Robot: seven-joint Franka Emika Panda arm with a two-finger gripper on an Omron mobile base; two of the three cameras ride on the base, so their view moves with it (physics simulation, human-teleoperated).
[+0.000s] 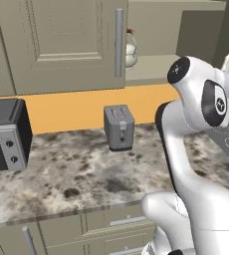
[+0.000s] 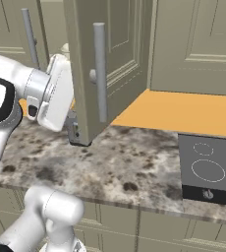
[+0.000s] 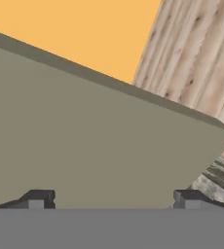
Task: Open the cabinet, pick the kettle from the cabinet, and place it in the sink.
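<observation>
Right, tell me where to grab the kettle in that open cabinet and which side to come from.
Probably the arched wire handle on top of the kettle, coming from the cabinet's open front, to the left of the swung-out door. The handle rises clear above the round body, which looks wide for the fingers. The door hides part of the kettle, so the spout's direction cannot be told. The gripper is open.

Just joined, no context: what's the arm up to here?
The white arm is working at the upper cabinet. One door is swung open, and the gripper, jaws wide and holding nothing, sits right against the flat inside of that door. The kettle stands on the cabinet shelf, partly hidden behind the closed door's edge, not yet picked. A toaster stands on the counter below.
</observation>
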